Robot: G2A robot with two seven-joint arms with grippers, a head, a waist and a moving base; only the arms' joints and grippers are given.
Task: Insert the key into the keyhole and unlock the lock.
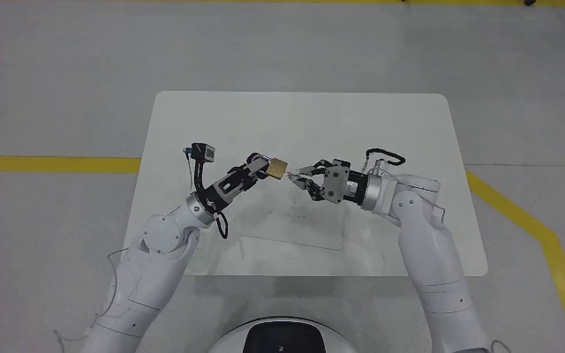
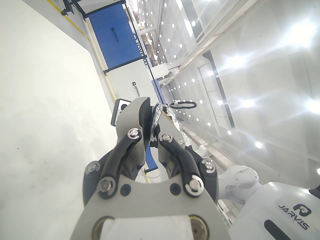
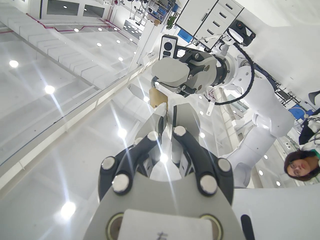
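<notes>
Brass lock [image 1: 278, 168] hangs over the white table [image 1: 397, 123], its shackle [image 2: 156, 116] clamped in the closed left gripper [image 1: 262, 167]; the keyhole cannot be made out. Just beside it, the right gripper [image 1: 305, 175] is pinched on the key [image 3: 162, 108], which is largely covered by that grip; whether its tip has entered the lock cannot be told

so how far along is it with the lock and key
Done: the left gripper is shut on the lock and the right gripper on the key, both held above the table. In hand: the key tip meets the lock's base; whether it has gone in is unclear. Still to do: seat it, turn, unlock.
</notes>
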